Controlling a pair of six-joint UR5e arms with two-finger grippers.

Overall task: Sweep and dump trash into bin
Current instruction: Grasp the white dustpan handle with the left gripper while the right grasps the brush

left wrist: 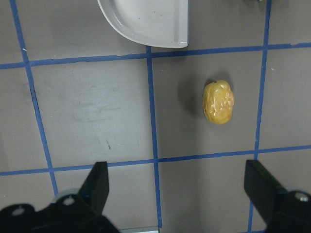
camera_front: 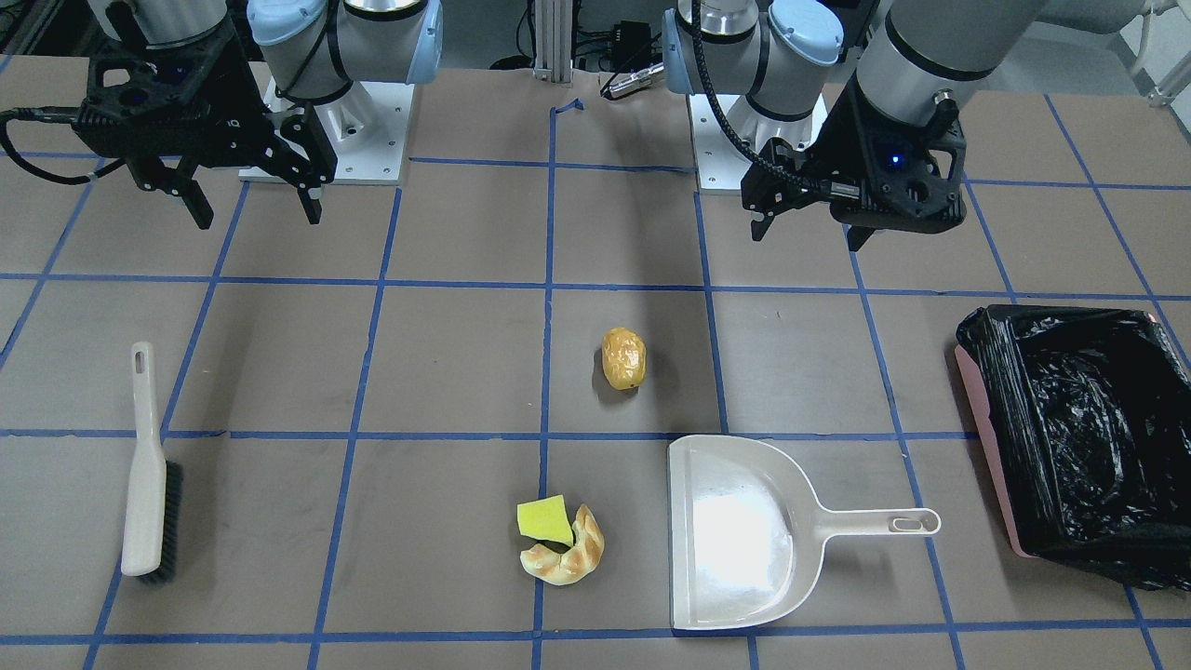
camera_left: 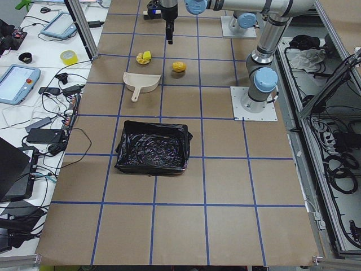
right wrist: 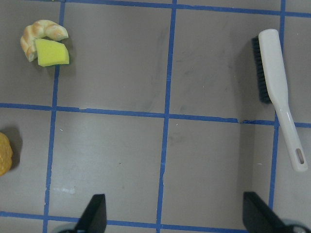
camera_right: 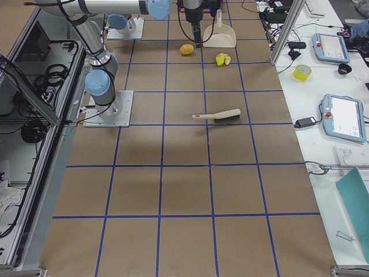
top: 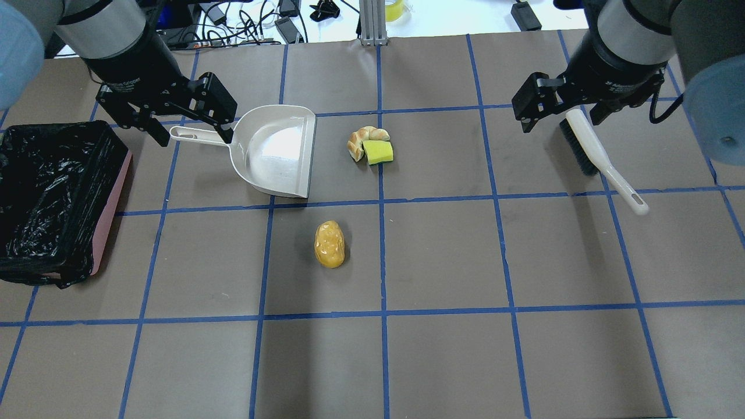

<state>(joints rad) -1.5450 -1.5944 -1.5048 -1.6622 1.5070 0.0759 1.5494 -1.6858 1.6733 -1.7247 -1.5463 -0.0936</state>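
Underneath, blue tape grids the brown table.

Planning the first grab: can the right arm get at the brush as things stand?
Probably yes. The right gripper hangs open and empty, and the brush lies by itself on that arm's side, handle uncovered, with nothing between them.

Silver left arm and right arm hang raised; black two-finger left gripper and right gripper point down, jaws spread wide, empty.
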